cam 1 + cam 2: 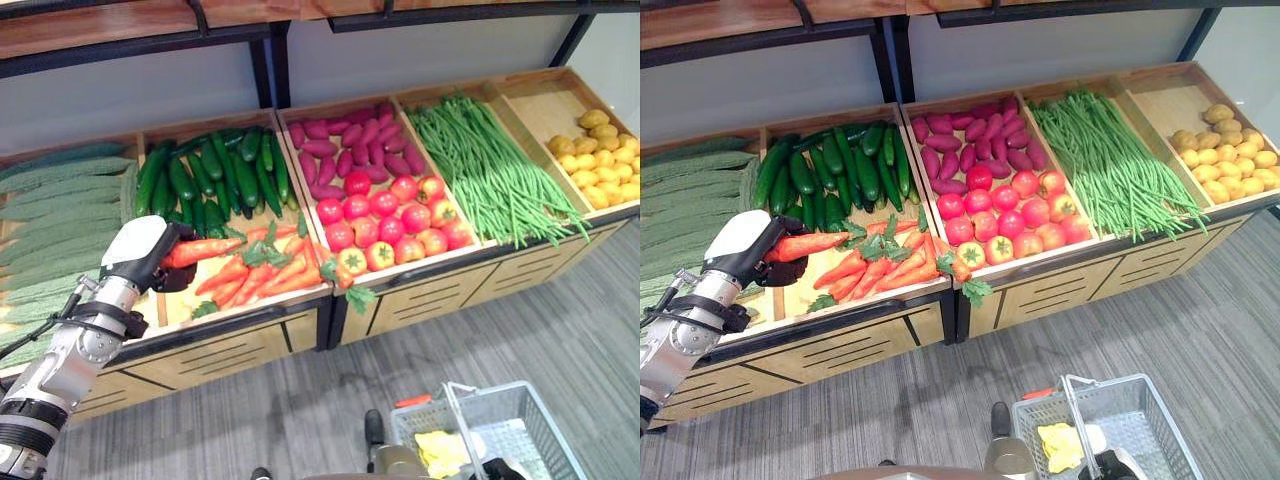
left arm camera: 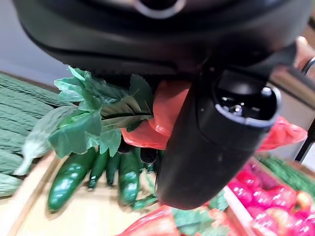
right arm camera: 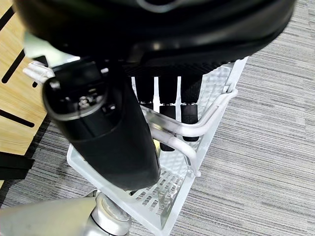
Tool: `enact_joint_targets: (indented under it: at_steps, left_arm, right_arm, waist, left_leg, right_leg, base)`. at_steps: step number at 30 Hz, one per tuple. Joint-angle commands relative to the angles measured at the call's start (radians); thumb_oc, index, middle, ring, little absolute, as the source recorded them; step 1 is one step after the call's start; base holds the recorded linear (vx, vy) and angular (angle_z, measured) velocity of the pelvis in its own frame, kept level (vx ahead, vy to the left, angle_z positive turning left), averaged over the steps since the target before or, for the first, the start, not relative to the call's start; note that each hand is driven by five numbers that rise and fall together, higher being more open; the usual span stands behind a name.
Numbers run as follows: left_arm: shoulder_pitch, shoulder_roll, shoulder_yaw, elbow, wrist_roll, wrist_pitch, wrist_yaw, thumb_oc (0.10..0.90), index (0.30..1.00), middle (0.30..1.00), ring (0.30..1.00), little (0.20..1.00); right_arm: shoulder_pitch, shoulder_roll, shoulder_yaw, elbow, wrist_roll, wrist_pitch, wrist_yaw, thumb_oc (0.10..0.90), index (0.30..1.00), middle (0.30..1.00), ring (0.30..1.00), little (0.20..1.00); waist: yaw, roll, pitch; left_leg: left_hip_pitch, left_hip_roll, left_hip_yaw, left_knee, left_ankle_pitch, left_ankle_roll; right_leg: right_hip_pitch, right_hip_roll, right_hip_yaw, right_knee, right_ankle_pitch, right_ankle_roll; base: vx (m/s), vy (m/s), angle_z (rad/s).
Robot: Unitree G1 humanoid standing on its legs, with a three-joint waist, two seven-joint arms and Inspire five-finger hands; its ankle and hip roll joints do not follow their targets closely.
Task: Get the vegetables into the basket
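- Wooden produce stand [image 1: 430, 290], its slanted bins packed edge to edge; grey striped carpet [image 1: 560, 330] lies wide open in front of it.
- Grey plastic basket [image 1: 1140, 400] sits low at the right on the carpet, mesh walls, something yellow inside.
- Right hand [image 3: 167, 105] has its fingers curled round the basket handles [image 3: 197, 129], smooth pale bars.
- Left hand [image 1: 140, 255] hangs over the carrot bin's [image 1: 185, 305] left edge, clamped on a carrot [image 1: 200, 250], orange, tapered, with leafy green top.
- Glossy cucumbers [image 1: 215, 170] lie at the back of the same bin.
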Motion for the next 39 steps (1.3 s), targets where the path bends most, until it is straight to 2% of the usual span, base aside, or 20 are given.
enact_joint_targets:
  at_steps: [1,6,10,13,15,16,17,19,20,21,22,23,24,26,27,31,36,37,38,39]
  left_arm:
    - [-0.061,0.03,0.113,-0.112,-0.079,-0.083,0.019,0.4,0.3,0.3,0.3,0.3]
    - [-0.045,0.015,0.081,-0.199,-0.104,-0.098,-0.021,0.4,0.3,0.3,0.3,0.3]
    - [-0.091,0.068,-0.006,-0.261,-0.073,-0.102,-0.058,0.4,0.3,0.3,0.3,0.3]
    - [-0.124,0.073,-0.053,-0.261,-0.059,-0.108,-0.056,0.4,0.3,0.3,0.3,0.3]
    - [-0.147,0.087,-0.062,-0.27,-0.033,-0.107,-0.048,0.4,0.3,0.3,0.3,0.3]
    - [-0.151,0.096,-0.065,-0.274,-0.029,-0.105,-0.044,0.4,0.3,0.3,0.3,0.3]
    - [-0.154,0.104,-0.062,-0.275,-0.023,-0.102,-0.041,0.4,0.3,0.3,0.3,0.3]
    - [-0.155,0.114,-0.053,-0.273,-0.02,-0.097,-0.041,0.4,0.3,0.3,0.3,0.3]
    - [-0.144,0.125,-0.031,-0.284,-0.025,-0.094,-0.043,0.4,0.3,0.3,0.3,0.3]
    - [-0.138,0.126,-0.024,-0.287,-0.026,-0.093,-0.045,0.4,0.3,0.3,0.3,0.3]
    - [-0.113,0.136,0.003,-0.31,-0.03,-0.09,-0.052,0.4,0.3,0.3,0.3,0.3]
    - [-0.099,0.146,0.02,-0.329,-0.027,-0.089,-0.057,0.4,0.3,0.3,0.3,0.3]
    - [-0.095,0.147,0.024,-0.332,-0.028,-0.088,-0.058,0.4,0.3,0.3,0.3,0.3]
    - [-0.081,0.146,0.043,-0.332,-0.032,-0.091,-0.056,0.4,0.3,0.3,0.3,0.3]
    - [-0.077,0.146,0.046,-0.333,-0.032,-0.091,-0.056,0.4,0.3,0.3,0.3,0.3]
    - [-0.099,0.113,0.024,-0.319,-0.047,-0.097,-0.054,0.4,0.3,0.3,0.3,0.3]
    - [-0.11,0.085,0.016,-0.318,-0.054,-0.092,-0.055,0.4,0.3,0.3,0.3,0.3]
    - [-0.125,0.049,0.005,-0.308,-0.065,-0.09,-0.049,0.4,0.3,0.3,0.3,0.3]
    - [-0.127,0.046,0.003,-0.306,-0.065,-0.09,-0.049,0.4,0.3,0.3,0.3,0.3]
    - [-0.147,0.027,-0.011,-0.304,-0.063,-0.084,-0.052,0.4,0.3,0.3,0.3,0.3]
  right_arm:
    - [-0.012,-0.008,0.005,-0.002,0.017,-0.027,-0.009,0.4,0.3,0.3,0.3,0.3]
    - [-0.008,-0.01,-0.009,-0.015,0.024,-0.027,-0.012,0.4,0.3,0.3,0.3,0.3]
    - [0.003,-0.014,-0.036,-0.033,0.043,-0.027,-0.018,0.4,0.3,0.3,0.3,0.3]
    - [0.01,-0.011,-0.044,-0.032,0.046,-0.024,-0.023,0.4,0.3,0.3,0.3,0.3]
    - [-0.002,-0.012,-0.049,-0.033,0.052,-0.022,-0.031,0.4,0.3,0.3,0.3,0.3]
    - [-0.008,-0.011,-0.049,-0.03,0.055,-0.019,-0.034,0.4,0.3,0.3,0.3,0.3]
    - [-0.012,-0.006,-0.048,-0.038,0.058,-0.018,-0.034,0.4,0.3,0.3,0.3,0.3]
    - [-0.021,-0.002,-0.036,-0.034,0.057,-0.016,-0.033,0.4,0.3,0.3,0.3,0.3]
    - [-0.027,-0.001,-0.028,-0.033,0.049,-0.016,-0.032,0.4,0.3,0.3,0.3,0.3]
    - [-0.028,-0.002,-0.026,-0.033,0.049,-0.016,-0.032,0.4,0.3,0.3,0.3,0.3]
    - [-0.034,-0.005,-0.021,-0.028,0.037,-0.015,-0.03,0.4,0.3,0.3,0.3,0.3]
    - [-0.044,-0.008,-0.023,-0.028,0.04,-0.015,-0.035,0.4,0.3,0.3,0.3,0.3]
    - [-0.045,-0.007,-0.022,-0.027,0.04,-0.015,-0.035,0.4,0.3,0.3,0.3,0.3]
    - [-0.054,-0.006,-0.019,-0.025,0.04,-0.015,-0.04,0.4,0.3,0.3,0.3,0.3]
    - [-0.055,-0.006,-0.017,-0.025,0.04,-0.015,-0.04,0.4,0.3,0.3,0.3,0.3]
    - [-0.039,-0.004,-0.024,-0.023,0.055,-0.018,-0.048,0.4,0.3,0.3,0.3,0.3]
    - [-0.02,-0.013,-0.048,-0.01,0.065,-0.013,-0.056,0.4,0.3,0.3,0.3,0.3]
    - [-0.011,-0.022,-0.059,-0.004,0.082,-0.012,-0.063,0.4,0.3,0.3,0.3,0.3]
    - [-0.011,-0.023,-0.06,-0.004,0.083,-0.013,-0.063,0.4,0.3,0.3,0.3,0.3]
    - [-0.009,-0.032,-0.07,0.002,0.092,-0.013,-0.066,0.4,0.3,0.3,0.3,0.3]
  waist:
    - [-0.017,-0.02,-0.019]
    - [-0.02,-0.027,-0.013]
    - [-0.029,-0.041,-0.001]
    - [-0.047,-0.048,-0.002]
    - [-0.053,-0.043,0.002]
    - [-0.052,-0.039,0.006]
    - [-0.045,-0.034,0.012]
    - [-0.025,-0.016,0.018]
    - [-0.012,-0.009,0.018]
    - [-0.012,-0.01,0.019]
    - [0.002,-0.009,0.013]
    - [0.014,-0.016,0.002]
    - [0.015,-0.017,0.003]
    - [0.031,-0.025,-0.007]
    - [0.032,-0.025,-0.007]
    - [0.004,-0.015,-0.008]
    - [-0.016,0.002,0.004]
    - [-0.036,0.013,0.015]
    - [-0.035,0.015,0.016]
    - [-0.044,0.021,0.023]
  left_leg:
    - [-0.027,-0.011,-0.044,0.002,0.006,0.001]
    - [-0.016,-0.029,-0.037,0.002,-0.001,0.015]
    - [-0.023,-0.055,-0.032,0.014,-0.01,0.033]
    - [-0.028,-0.079,-0.022,0.007,-0.018,0.045]
    - [-0.045,-0.08,0.013,0.006,-0.016,0.048]
    - [-0.047,-0.076,0.029,0.008,-0.02,0.051]
    - [-0.051,-0.071,0.056,0.008,-0.018,0.056]
    - [-0.048,-0.06,0.078,0.009,-0.037,0.06]
    - [-0.055,-0.05,0.115,0.011,-0.027,0.069]
    - [-0.053,-0.05,0.117,0.011,-0.028,0.068]
    - [-0.056,-0.045,0.155,0.012,-0.026,0.077]
    - [-0.061,-0.046,0.189,0.013,-0.02,0.078]
    - [-0.058,-0.046,0.192,0.013,-0.02,0.078]
    - [-0.056,-0.036,0.238,0.015,0.0,0.062]
    - [-0.055,-0.035,0.241,0.015,0.002,0.06]
    - [-0.056,0.017,0.274,0.025,0.054,0.015]
    - [-0.048,0.064,0.291,0.035,0.096,-0.025]
    - [-0.052,0.101,0.295,0.06,0.12,-0.051]
    - [-0.052,0.104,0.294,0.062,0.12,-0.053]
    - [-0.062,0.13,0.293,0.095,0.137,-0.071]
  right_leg:
    - [0.072,-0.094,-0.009,0.006,-0.03,0.098]
    - [0.07,-0.106,0.003,0.016,-0.028,0.104]
    - [0.046,-0.129,0.032,0.062,-0.014,0.117]
    - [0.015,-0.143,0.063,0.06,0.051,0.138]
    - [-0.04,-0.143,0.085,0.052,0.111,0.142]
    - [-0.053,-0.143,0.069,0.059,0.102,0.142]
    - [-0.062,-0.145,0.023,0.095,0.075,0.141]
    - [-0.043,-0.155,-0.07,0.188,-0.021,0.128]
    - [-0.016,-0.154,-0.122,0.277,-0.07,0.112]
    - [-0.02,-0.156,-0.118,0.287,-0.076,0.112]
    - [0.005,-0.16,-0.145,0.344,-0.098,0.101]
    - [0.038,-0.16,-0.166,0.341,-0.094,0.105]
    - [0.042,-0.159,-0.165,0.335,-0.091,0.106]
    - [0.074,-0.149,-0.218,0.251,-0.101,0.109]
    - [0.076,-0.146,-0.216,0.247,-0.099,0.107]
    - [0.107,-0.082,-0.216,0.142,-0.156,0.08]
    - [0.121,-0.034,-0.199,0.115,-0.189,0.054]
    - [0.12,-0.005,-0.185,0.121,-0.209,0.033]
    - [0.121,-0.003,-0.186,0.122,-0.21,0.031]
    - [0.13,0.011,-0.179,0.117,-0.22,0.019]
  base:
    - [0.0,0.0,0.0]
    - [0.01,0.05,-0.05]
    - [-0.02,0.116,-0.06]
    - [-0.05,0.093,-0.05]
    - [-0.14,0.075,-0.15]
    - [-0.17,0.076,-0.41]
    - [-0.16,0.095,-0.89]
    - [-0.12,0.124,-1.45]
    - [-0.07,0.093,-0.93]
    - [-0.17,0.051,-0.6]
    - [-0.11,-0.033,-0.59]
    - [-0.11,-0.028,-0.69]
    - [-0.05,-0.079,-0.58]
    - [-0.02,-0.129,-0.95]
    - [-0.01,-0.221,-1.15]
    - [0.01,-0.234,-0.62]
    - [0.0,-0.226,-0.36]
    - [0.01,-0.249,-0.21]
    - [0.03,-0.42,-0.21]
    - [0.02,-0.194,-0.17]
